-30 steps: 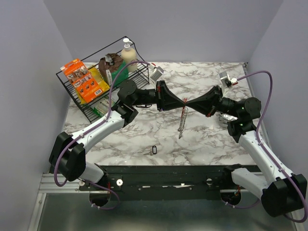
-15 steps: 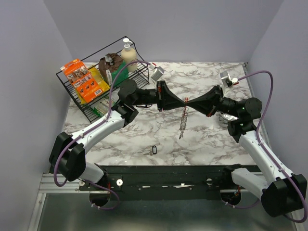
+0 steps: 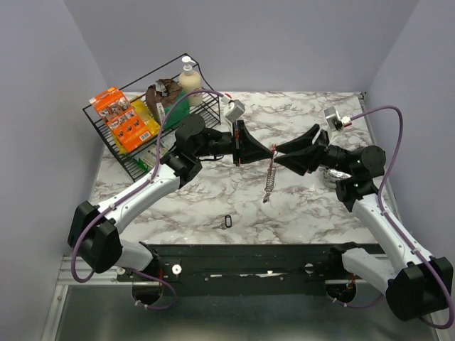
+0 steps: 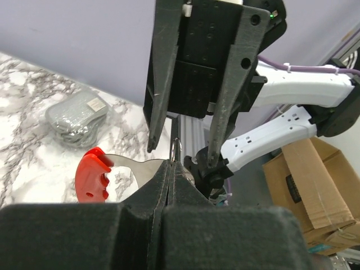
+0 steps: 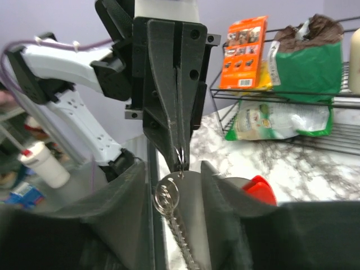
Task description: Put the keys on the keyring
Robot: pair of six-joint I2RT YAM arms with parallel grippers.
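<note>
Where the two arms met above the middle of the white, grey-veined marble table (image 3: 206, 195), the left gripper (image 3: 269, 150) had its fingers pressed together on the keyring (image 3: 269, 176), pinching its thin metal ring while the ribbed chain hung down below the red clip. The right gripper (image 3: 279, 153) faced it with fingers spread to either side of that ring. One key (image 3: 227, 221) lay flat near the table's front edge, well apart from both grippers. A wire basket (image 3: 206, 114) of packets stood at the rear left corner, and plain lavender walls (image 3: 284, 42) closed in three sides.
</note>
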